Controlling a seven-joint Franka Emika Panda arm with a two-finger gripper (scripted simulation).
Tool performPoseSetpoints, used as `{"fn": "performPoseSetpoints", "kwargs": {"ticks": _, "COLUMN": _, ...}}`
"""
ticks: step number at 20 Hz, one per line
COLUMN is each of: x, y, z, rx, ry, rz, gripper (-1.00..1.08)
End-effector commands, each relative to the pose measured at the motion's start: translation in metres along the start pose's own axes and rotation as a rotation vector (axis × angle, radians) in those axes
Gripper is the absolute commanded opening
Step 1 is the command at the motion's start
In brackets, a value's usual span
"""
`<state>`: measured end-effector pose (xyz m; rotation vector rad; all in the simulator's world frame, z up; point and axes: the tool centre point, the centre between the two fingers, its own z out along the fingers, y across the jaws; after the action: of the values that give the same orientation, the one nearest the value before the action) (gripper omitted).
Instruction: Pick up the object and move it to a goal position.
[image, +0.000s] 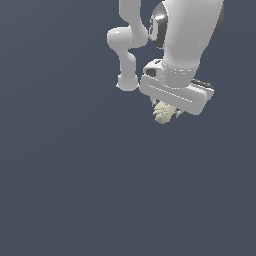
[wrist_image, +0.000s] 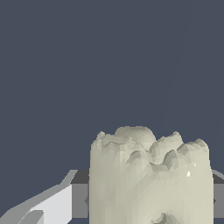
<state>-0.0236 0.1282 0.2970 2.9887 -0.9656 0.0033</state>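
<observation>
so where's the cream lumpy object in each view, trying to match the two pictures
Exterior view: the cream lumpy object sits upper right of centre, tucked under the white gripper.
Wrist view: it fills the lower right of the picture, ridged lobes uppermost, cut off by the frame's lower edge.
Shared landmark: the gripper, whose fingers flank the object in the wrist view.

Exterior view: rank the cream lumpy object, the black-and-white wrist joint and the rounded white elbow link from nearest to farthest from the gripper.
1. The cream-beige lumpy ridged object, directly under the white gripper, between its fingers.
2. The black-and-white wrist joint, above the gripper.
3. The rounded white elbow link, up toward the exterior view's left. It ranks only slightly beyond the wrist joint.
</observation>
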Motion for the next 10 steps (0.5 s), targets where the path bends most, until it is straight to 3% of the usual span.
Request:
{"fn": "performPoseSetpoints", "kwargs": {"ticks": 1, "x": -0.009, "y": -0.006, "z": -0.028, "rx": -0.001, "ry": 0.0, "rz": 0.0, "gripper": -1.0}}
{"fn": "performPoseSetpoints", "kwargs": {"ticks": 10, "x": -0.039, "y": -0.031, "z": -0.122, "rx": -0.001, "ry": -0.001, "rz": 0.0, "gripper": -1.0}}
